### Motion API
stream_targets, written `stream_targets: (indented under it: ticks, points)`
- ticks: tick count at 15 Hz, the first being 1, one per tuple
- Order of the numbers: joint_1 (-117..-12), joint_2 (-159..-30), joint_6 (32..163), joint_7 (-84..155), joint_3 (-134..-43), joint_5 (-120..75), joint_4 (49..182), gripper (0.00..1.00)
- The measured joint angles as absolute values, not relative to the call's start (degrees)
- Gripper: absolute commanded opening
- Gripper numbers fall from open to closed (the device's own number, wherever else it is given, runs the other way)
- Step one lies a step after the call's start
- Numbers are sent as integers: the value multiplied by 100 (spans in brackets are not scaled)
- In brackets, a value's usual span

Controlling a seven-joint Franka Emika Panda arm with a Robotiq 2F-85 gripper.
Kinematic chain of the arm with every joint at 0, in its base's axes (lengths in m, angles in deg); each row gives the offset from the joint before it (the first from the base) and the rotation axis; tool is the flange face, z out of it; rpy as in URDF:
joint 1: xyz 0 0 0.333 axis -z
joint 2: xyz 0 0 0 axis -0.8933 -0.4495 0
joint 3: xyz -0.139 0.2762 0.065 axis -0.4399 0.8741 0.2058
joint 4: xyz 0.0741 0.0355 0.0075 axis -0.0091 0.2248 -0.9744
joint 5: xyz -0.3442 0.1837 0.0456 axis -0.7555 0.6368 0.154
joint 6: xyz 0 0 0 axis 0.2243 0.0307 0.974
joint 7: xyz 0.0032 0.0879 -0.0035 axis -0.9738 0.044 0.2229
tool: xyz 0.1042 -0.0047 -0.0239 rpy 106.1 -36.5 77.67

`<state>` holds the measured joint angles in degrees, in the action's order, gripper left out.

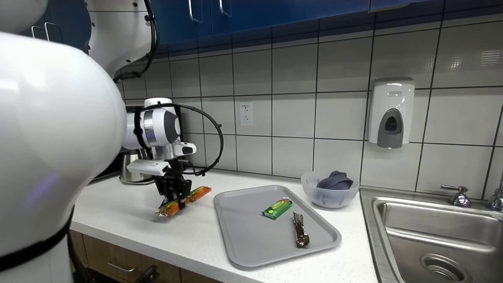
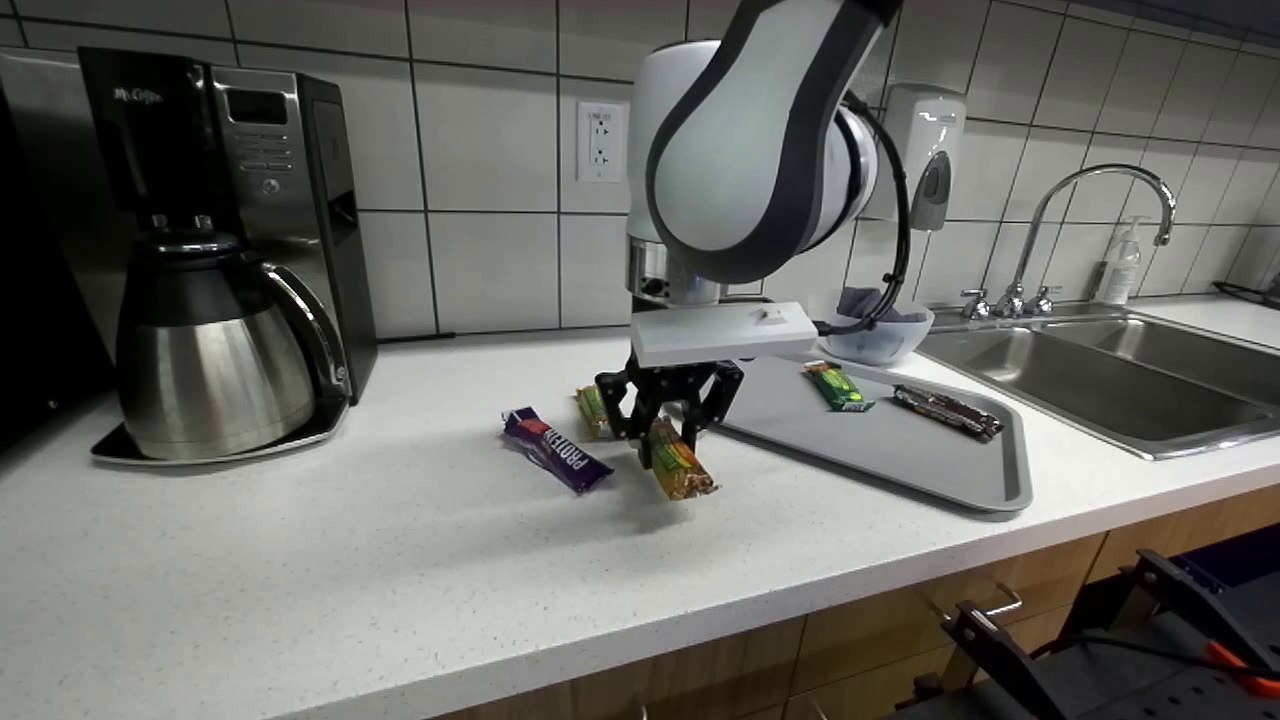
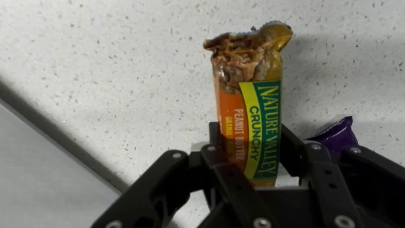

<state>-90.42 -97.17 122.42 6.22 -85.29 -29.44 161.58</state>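
In an exterior view, the jaws point down at the desk (image 1: 118,208) and are clamped on a granola bar (image 1: 170,209), one end of which pokes out on the camera's side of them. More orange wrapping (image 1: 201,192) shows just beyond the jaws; this angle leaves unclear whether it is the same bar or another. To the right of the jaws lies the tray (image 1: 251,236), carrying a green bar (image 1: 277,208) and a brown bar (image 1: 300,230). If the jaws travelled low that way, the granola bar could catch on the tray's rim.

In an exterior view, a purple bar (image 2: 556,450) lies left of the jaws, with a yellow-green bar (image 2: 593,412) between it and them. A shadow suggests that the granola bar hangs just clear of the desk. A low leftward swing of the jaws could shove either neighbour, since both are so near.

In the wrist view, the jaws press the granola bar's two long sides, and much of its length juts out ahead of them. That unsupported overhang and the slick wrapper could let it pivot or slip if the hold is light; a harder squeeze might crumble what is inside.
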Motion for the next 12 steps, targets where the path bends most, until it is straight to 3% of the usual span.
stream_targets:
  ticks: [6, 7, 9, 12]
  points:
    - [-9098, -9851, 12176, 611, -8529, -2944, 16056, 19]
    - [-9107, -9875, 12171, 608, -8529, -2944, 16041, 69]
    - [-9118, -9926, 12159, 586, -8529, -2944, 16005, 75]
    - [-9123, -9962, 12127, 537, -8529, -2944, 15963, 98]
